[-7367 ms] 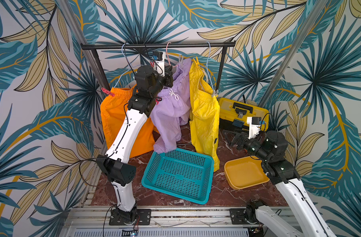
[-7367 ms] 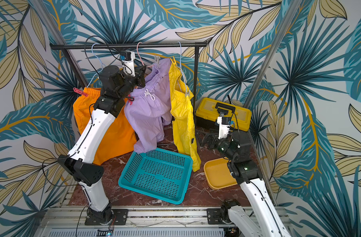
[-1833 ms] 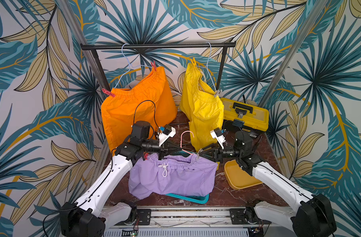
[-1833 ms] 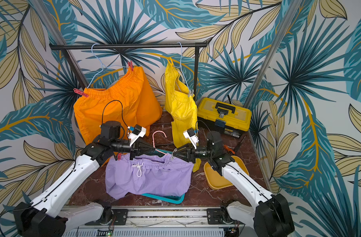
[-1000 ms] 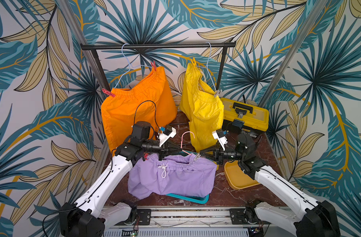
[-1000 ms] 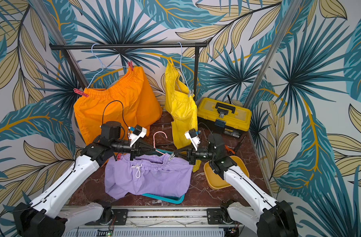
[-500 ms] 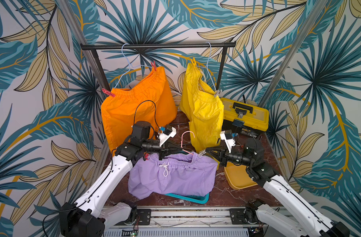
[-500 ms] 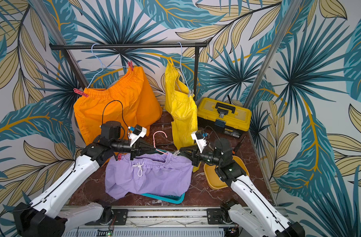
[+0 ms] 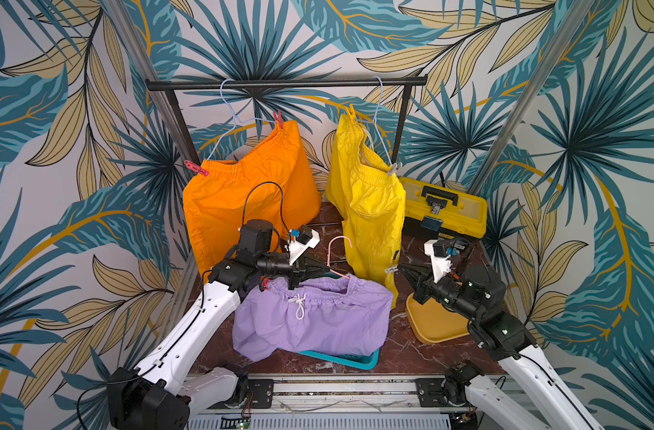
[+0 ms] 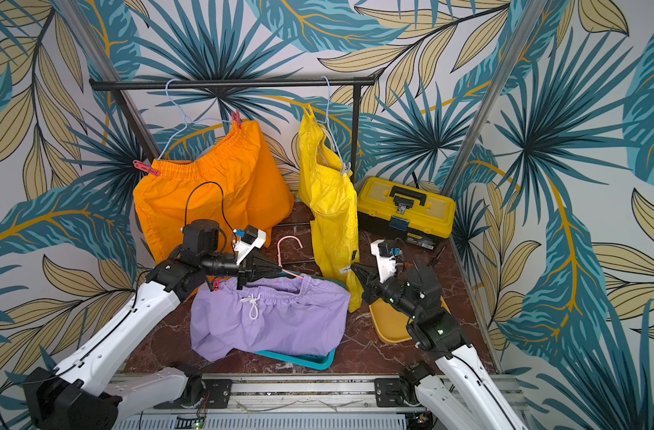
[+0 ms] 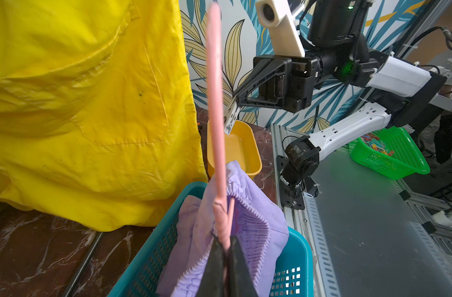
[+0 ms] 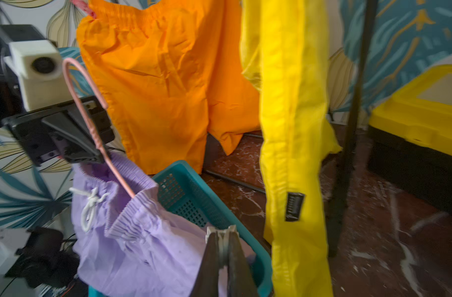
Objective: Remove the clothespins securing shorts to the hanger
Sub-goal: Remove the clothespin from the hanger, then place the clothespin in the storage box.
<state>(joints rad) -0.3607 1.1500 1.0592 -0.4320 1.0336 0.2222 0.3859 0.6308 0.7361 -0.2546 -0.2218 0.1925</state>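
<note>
Left wrist, left gripper [image 11: 226, 248]: shut on the hanger [image 11: 216, 102] at its neck, propping it upright so the lilac shorts [image 11: 258, 223] hang over the basket [image 11: 297, 257].
Left wrist, right gripper [image 11: 236, 102]: closed on a pale peg [image 11: 231, 119] that is off the waistband. The tray [image 11: 255, 160] lies beyond it and is probably the drop spot.
Right wrist, fingers [image 12: 209, 264]: they pinch the peg by one end. The lilac shorts lie below, and no peg shows on their near end.
Right wrist, backdrop: orange shorts [image 12: 168, 90] and yellow shorts [image 12: 291, 128] hang behind, with neither gripper on them.
Top views, peg: between the lilac waistband and the tray, not yet over the tray.
Top views, rail [image 10: 225, 83]: both big pairs hang from it, pinned up by red pegs [image 10: 145, 168] and a yellow peg [image 10: 309, 108].
Top views, red speck [image 10: 215, 286]: under the left gripper, maybe another peg, but too small to tell.
</note>
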